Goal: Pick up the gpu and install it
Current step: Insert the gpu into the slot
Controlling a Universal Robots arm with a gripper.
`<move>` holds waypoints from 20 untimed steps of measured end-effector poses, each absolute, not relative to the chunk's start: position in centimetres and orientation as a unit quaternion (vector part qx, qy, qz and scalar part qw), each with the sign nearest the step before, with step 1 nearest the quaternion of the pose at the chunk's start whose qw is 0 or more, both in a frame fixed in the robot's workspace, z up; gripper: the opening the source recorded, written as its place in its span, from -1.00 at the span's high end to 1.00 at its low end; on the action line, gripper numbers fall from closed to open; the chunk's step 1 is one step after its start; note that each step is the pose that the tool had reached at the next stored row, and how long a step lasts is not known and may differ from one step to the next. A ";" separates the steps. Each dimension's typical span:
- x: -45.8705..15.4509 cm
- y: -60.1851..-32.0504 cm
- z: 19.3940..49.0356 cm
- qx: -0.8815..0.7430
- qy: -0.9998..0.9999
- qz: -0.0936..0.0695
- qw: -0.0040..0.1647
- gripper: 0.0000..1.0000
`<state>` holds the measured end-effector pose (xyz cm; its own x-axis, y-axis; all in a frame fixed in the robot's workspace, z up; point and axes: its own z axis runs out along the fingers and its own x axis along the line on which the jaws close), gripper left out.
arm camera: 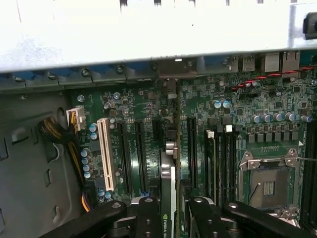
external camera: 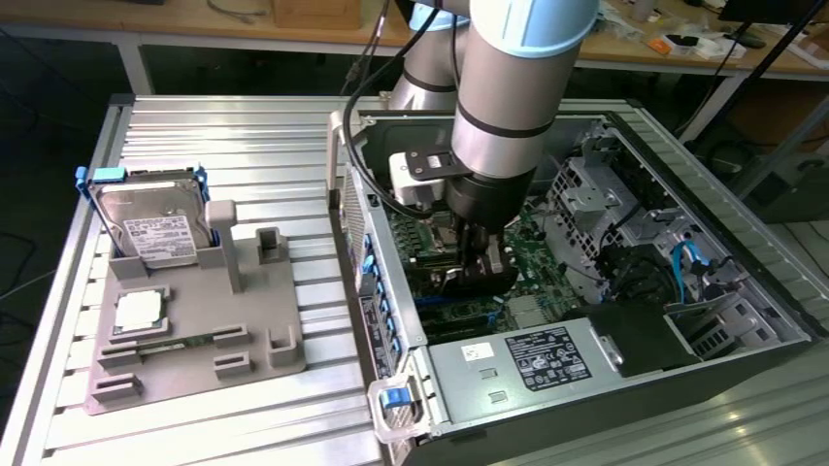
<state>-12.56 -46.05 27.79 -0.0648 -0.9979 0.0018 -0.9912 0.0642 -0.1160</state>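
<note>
Clamped partway shut with the gripper (arm camera: 172,204) on the gpu (arm camera: 168,171), pinching it edge-on. Held upright over the motherboard (arm camera: 133,109), along its long slots, inside the open computer case (external camera: 700,175). In the exterior view, at 3 o'clock from the gray tray (external camera: 194,325) and hard drive (external camera: 149,225).

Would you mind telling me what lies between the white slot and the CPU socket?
Wrist view: black expansion slots, the gpu edge-on in the gripper, then memory slots.
</note>
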 end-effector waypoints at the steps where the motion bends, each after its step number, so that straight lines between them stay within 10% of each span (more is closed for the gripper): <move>1: -12.6 -46.0 27.7 -0.683 0.728 -0.043 0.039 0.47; 20: -12.6 -45.8 27.6 -0.690 0.721 -0.042 0.040 0.47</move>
